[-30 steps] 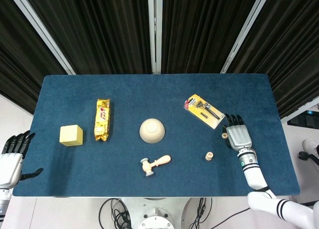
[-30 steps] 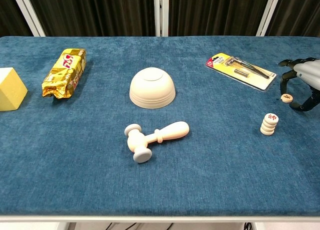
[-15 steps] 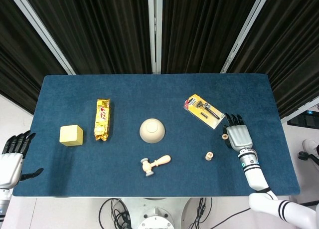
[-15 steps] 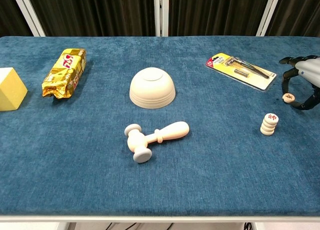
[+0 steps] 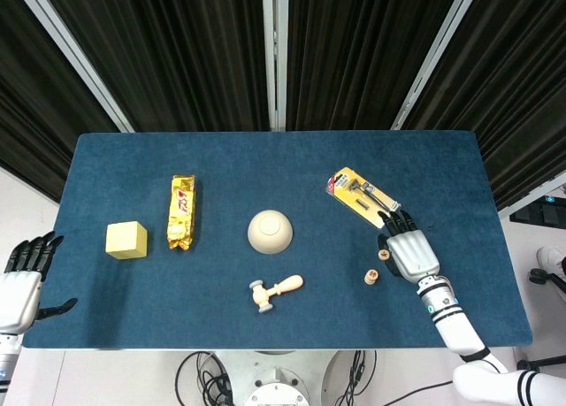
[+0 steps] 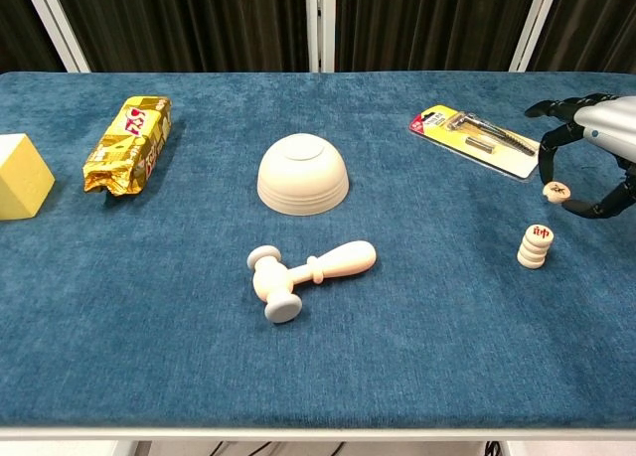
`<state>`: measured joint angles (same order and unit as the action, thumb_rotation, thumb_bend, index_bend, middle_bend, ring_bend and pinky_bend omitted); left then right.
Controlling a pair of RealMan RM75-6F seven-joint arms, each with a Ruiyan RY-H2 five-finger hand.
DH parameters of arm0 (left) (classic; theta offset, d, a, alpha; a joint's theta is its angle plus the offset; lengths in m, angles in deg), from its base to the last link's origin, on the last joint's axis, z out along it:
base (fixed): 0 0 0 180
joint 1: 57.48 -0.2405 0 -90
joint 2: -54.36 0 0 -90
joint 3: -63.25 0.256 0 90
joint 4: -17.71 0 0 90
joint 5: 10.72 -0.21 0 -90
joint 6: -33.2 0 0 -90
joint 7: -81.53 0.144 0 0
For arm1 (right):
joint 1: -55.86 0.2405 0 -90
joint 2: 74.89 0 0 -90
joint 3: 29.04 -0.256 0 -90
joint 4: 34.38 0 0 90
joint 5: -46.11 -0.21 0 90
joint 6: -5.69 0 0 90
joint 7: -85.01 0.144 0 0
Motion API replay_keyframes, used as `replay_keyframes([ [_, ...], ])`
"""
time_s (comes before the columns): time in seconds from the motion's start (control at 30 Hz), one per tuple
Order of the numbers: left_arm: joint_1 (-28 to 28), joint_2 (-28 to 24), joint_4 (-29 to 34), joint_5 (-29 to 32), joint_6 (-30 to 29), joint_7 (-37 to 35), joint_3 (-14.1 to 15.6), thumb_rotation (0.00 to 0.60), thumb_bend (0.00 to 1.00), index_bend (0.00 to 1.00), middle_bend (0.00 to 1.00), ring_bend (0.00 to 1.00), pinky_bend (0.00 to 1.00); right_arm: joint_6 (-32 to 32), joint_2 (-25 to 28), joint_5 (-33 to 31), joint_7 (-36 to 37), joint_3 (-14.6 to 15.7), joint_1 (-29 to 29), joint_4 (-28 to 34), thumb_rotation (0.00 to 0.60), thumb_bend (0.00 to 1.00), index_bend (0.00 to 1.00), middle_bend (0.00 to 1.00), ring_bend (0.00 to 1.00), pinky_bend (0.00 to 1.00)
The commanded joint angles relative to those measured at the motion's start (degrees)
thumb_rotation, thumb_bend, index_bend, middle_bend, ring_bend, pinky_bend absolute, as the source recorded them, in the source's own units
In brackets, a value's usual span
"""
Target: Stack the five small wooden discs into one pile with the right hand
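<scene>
From the head view, the right hand [image 5: 409,251] sits at about four o'clock on the blue table [image 5: 265,158], palm down, fingers aimed toward eleven o'clock. At its fingertips a single wooden disc [image 5: 384,254] shows as a small pale dot, pinched there as far as this angle lets on. Just beyond it at seven o'clock stands the disc pile [image 5: 371,277], seen end-on so its height is lost. The left hand [image 5: 22,264] hangs off the table's edge at eight o'clock, fingers spread and holding nothing. Also on the cloth: a yellow block [image 5: 126,240], a gold snack bag [image 5: 182,211], an upturned bowl [image 5: 270,232], a wooden mallet [image 5: 275,292] and a carded razor pack [image 5: 362,195].

The chest view gives what the overhead hides. The disc pile [image 6: 535,246] stands upright, its axis vertical, a red mark on its top face. The single wooden disc [image 6: 556,190] is held clear of the cloth between thumb and a finger of the right hand [image 6: 596,143], tilted slightly, marked face up, at about one o'clock from the pile and apart from it. The left hand is out of this view.
</scene>
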<state>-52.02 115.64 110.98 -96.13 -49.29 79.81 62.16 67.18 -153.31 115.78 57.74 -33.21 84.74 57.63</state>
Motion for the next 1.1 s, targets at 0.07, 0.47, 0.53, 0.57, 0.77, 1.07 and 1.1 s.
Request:
replay_keyframes([
  [0.07,0.0,0.0,0.0,0.0,0.0,0.0,0.0,0.600,0.06,0.03,0.00,0.00,0.00,0.3,1.2,1.4,-1.8,1.3,-0.1,2.5,0.600,0.28,0.57,0.05,0.00,0.00],
  [0.47,-0.2,-0.3,0.0,-0.3,-0.5,-0.8,0.1,0.600,0.06,0.03,0.00,0.00,0.00,-0.2,0.5,2.0,-3.6,2.8,0.0,4.1,0.600,0.29,0.58,0.05,0.00,0.00],
  [0.53,-0.3,-0.4,0.1,-0.5,-0.6,-0.9,0.1,0.600,0.06,0.03,0.00,0.00,0.00,-0.2,0.6,2.1,-3.8,2.8,-0.1,4.4,0.600,0.29,0.58,0.05,0.00,0.00],
  [0.57,-0.3,-0.4,0.1,-0.6,-0.6,-1.0,0.1,0.600,0.06,0.03,0.00,0.00,0.00,-0.1,0.6,2.2,-3.8,2.9,-0.1,4.5,0.600,0.29,0.58,0.05,0.00,0.00],
  [0.77,-0.3,-0.5,0.3,-0.9,-0.7,-1.2,0.3,0.600,0.06,0.03,0.00,0.00,0.00,0.1,1.0,2.6,-4.0,3.1,-0.2,5.2,0.600,0.29,0.58,0.05,0.00,0.00],
  [1.07,-0.3,-0.6,0.3,-1.0,-0.8,-1.1,0.3,0.600,0.06,0.03,0.00,0.00,0.00,-0.1,0.9,2.4,-4.4,3.4,-0.2,5.4,0.600,0.29,0.57,0.05,0.00,0.00],
  [1.1,-0.3,-0.6,0.3,-1.0,-0.8,-1.2,0.3,0.600,0.06,0.03,0.00,0.00,0.00,-0.2,0.9,2.2,-4.6,3.4,-0.1,5.4,0.600,0.29,0.57,0.05,0.00,0.00],
])
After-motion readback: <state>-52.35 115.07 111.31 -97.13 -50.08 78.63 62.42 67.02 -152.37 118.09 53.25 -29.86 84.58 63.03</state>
